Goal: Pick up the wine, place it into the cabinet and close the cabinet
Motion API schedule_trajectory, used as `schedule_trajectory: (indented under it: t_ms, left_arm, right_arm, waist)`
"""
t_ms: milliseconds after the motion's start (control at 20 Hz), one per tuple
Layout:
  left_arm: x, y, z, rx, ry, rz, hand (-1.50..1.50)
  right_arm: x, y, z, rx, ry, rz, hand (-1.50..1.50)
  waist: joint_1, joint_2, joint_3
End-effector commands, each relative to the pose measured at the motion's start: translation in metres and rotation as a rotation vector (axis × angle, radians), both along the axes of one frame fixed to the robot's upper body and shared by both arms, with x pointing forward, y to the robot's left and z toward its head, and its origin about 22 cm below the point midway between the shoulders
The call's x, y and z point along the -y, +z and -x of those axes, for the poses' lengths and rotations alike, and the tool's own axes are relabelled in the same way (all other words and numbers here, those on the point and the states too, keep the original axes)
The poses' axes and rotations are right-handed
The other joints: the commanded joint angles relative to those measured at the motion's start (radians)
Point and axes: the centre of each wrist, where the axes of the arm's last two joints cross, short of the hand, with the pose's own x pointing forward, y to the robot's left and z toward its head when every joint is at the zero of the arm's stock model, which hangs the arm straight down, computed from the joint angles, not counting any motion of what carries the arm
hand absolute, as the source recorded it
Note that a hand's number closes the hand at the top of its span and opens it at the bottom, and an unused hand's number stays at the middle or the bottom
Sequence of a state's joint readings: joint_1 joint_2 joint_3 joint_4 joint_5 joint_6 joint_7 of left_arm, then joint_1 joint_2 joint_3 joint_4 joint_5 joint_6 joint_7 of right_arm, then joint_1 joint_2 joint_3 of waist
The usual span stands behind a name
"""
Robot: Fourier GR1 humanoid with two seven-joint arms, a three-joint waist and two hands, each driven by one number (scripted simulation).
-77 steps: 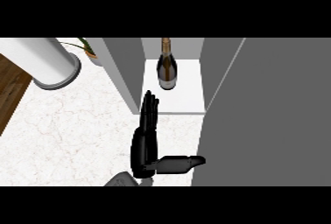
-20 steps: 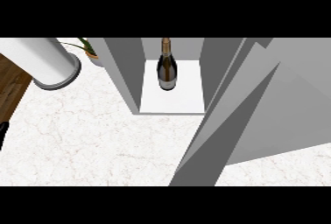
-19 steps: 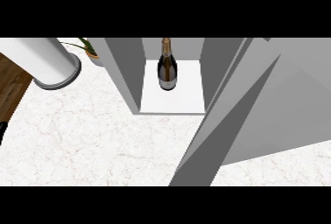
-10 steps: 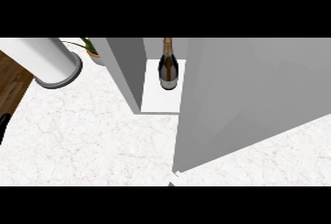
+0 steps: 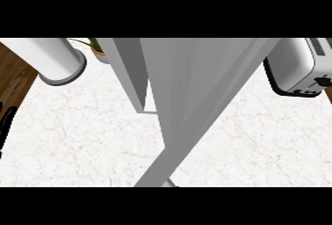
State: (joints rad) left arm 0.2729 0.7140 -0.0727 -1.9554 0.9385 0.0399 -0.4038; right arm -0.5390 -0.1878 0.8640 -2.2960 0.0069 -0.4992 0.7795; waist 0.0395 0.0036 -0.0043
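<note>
At nine o'clock my left hand (image 5: 5, 127) shows only as a dark sliver at the edge of the counter (image 5: 77, 145); I cannot tell whether it is wide or closed. Toward twelve, the cabinet (image 5: 126, 66) has its door (image 5: 201, 96) only partly closed, still standing well out at an angle. The wine is hidden, presumably inside. My right hand is out of view. I judge this the closing step: next, press the door flush.
</note>
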Motion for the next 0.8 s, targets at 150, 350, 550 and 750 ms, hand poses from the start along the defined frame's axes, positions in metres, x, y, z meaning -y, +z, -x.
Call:
schedule_trajectory:
  t_ms: [150, 350, 550, 750]
  left_arm:
    - [0.007, -0.002, -0.005, 0.008, 0.016, 0.002, -1.5]
    - [0.01, -0.005, -0.007, -0.003, 0.026, 0.007, -1.5]
    - [0.004, 0.003, -0.018, 0.008, 0.031, 0.014, -1.5]
    - [0.005, 0.004, -0.019, 0.016, 0.04, 0.011, -1.5]
  right_arm:
    - [-0.074, 0.037, -0.053, 0.019, -0.015, -0.06, 1.5]
    - [-0.092, 0.068, -0.097, 0.033, -0.048, -0.042, 1.5]
    - [-0.112, 0.053, -0.125, 0.171, -0.109, 0.048, 1.5]
    - [-0.114, 0.065, -0.165, 0.176, -0.191, 0.073, 1.5]
  waist:
    - [0.012, 0.001, 0.001]
    - [0.013, 0.004, 0.002]
    - [-0.01, 0.002, 0.003]
    - [-0.014, 0.002, 0.003]
